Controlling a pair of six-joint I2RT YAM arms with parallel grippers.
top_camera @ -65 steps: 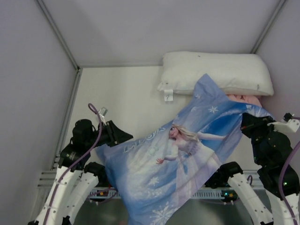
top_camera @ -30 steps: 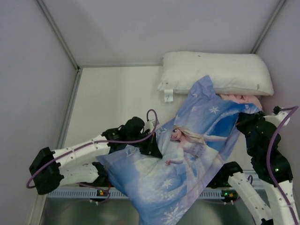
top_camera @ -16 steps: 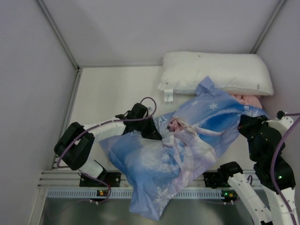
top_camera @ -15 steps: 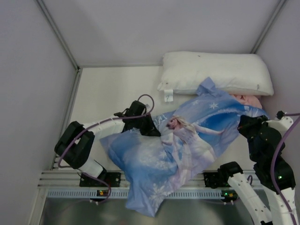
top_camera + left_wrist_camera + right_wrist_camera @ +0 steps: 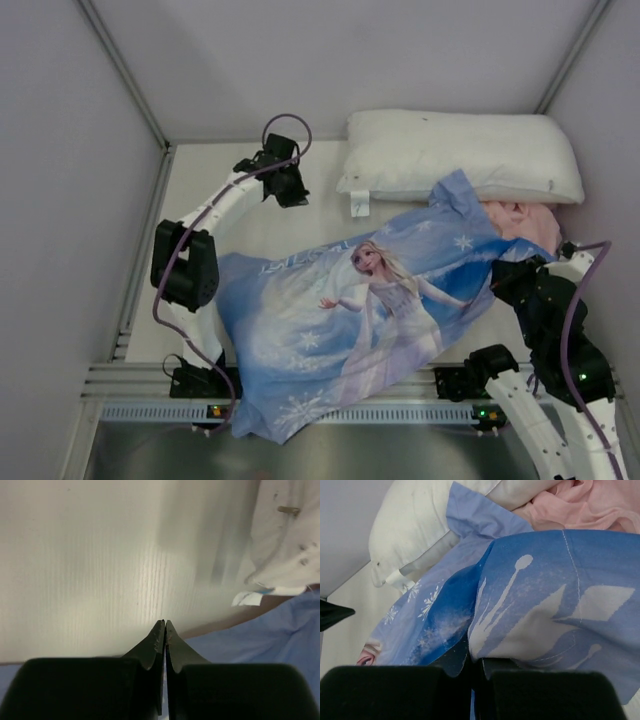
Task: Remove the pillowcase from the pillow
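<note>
The light blue pillowcase (image 5: pixel 370 310) with the blonde princess lies spread across the table, and its near corner hangs over the front edge. Pale pink fabric (image 5: pixel 520 218) bunches at its right end; it also shows in the right wrist view (image 5: pixel 585 505). A white pillow shows out of the case, so the task's pillow is in view. My right gripper (image 5: pixel 507 280) is shut on a fold of the pillowcase (image 5: pixel 545 605) at its right end, and the fold enters the jaws (image 5: pixel 472 655). My left gripper (image 5: pixel 297 198) is shut and empty above bare table (image 5: pixel 165 622), apart from the case.
A plump white pillow (image 5: pixel 460 150) with a small white corner tag (image 5: pixel 358 205) lies along the back wall; the case's far corner overlaps it. The tag also shows in the left wrist view (image 5: pixel 248 598). Grey walls enclose the table on the left, back and right.
My left gripper has left the middle of the pillowcase and moved toward the back wall. The case has spread out flatter. My right gripper still holds it.
</note>
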